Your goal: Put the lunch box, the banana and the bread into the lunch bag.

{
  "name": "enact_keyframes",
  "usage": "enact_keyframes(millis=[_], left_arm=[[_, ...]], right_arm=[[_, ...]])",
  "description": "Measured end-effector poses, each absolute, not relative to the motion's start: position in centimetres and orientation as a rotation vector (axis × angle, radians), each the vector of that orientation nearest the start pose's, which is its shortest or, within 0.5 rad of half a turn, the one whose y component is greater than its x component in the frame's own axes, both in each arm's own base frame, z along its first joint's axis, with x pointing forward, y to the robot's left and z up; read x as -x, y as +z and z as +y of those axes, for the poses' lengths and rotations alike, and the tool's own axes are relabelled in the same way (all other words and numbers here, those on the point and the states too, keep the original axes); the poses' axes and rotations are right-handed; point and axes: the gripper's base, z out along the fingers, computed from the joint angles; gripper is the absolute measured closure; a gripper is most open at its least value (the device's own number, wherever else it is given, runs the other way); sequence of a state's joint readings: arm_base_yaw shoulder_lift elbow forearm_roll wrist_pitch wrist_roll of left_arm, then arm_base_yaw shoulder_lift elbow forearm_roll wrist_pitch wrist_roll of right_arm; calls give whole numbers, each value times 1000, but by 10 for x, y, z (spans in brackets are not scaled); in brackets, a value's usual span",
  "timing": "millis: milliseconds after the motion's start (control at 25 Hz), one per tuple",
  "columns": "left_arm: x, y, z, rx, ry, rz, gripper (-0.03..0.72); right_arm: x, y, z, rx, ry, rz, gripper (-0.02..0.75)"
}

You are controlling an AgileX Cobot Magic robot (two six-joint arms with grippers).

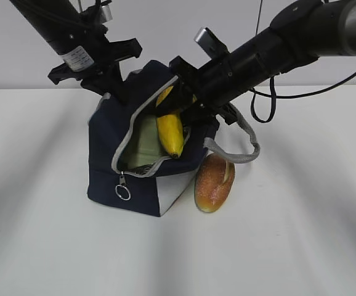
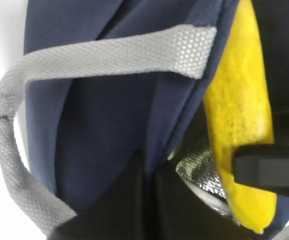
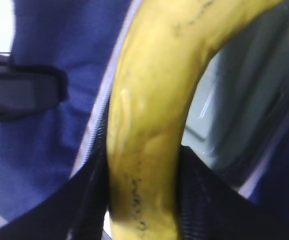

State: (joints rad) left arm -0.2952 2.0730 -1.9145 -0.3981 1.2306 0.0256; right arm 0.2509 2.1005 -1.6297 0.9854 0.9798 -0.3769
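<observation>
Navy bag: one, fabric, boxy, tilted on table; mouth unzipped
Box: one, pale green lid half hidden inside bag
Banana: one, smooth yellow, tip inside mouth, upper end hidden
Bread: one, oval roll on table, touching bag
Right gripper: clamps banana
Left gripper: pinched tight on bag rim

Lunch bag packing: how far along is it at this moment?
Done: the lunch box already sits inside the open lunch bag. In hand: the right gripper holds the banana, lowering it through the opening, while the left gripper pinches the bag's edge. Left: the bread lies on the table beside the bag.
</observation>
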Motion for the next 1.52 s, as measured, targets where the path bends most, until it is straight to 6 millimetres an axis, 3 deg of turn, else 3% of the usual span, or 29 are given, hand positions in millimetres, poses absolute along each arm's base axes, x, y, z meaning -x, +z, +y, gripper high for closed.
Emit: enact_keyframes(millis=[720,800,1000,1160,1280,1520], left_arm=[[-416,278,-167,-313,-730,2835,691],[-416,278,-167,-311,-734,2835,691],[-416,278,-167,-311,-734,2835,691],[-416,278,-167,-311,-734,2835,691],[-416,278,-167,-311,-734,2835,691],[-416,278,-167,-313,-728,2836,691]], right_arm=[[-432,203,179,-19,1303,2568,430],[-432,200,180,-17,1313,2566,388],[-431,203,182,8,1352,2559,195],[-427,205,183,100,1373,2563,195],[-420,221,180,212,1333,2560,213],[-392,274,161,397,1025,2582,219]])
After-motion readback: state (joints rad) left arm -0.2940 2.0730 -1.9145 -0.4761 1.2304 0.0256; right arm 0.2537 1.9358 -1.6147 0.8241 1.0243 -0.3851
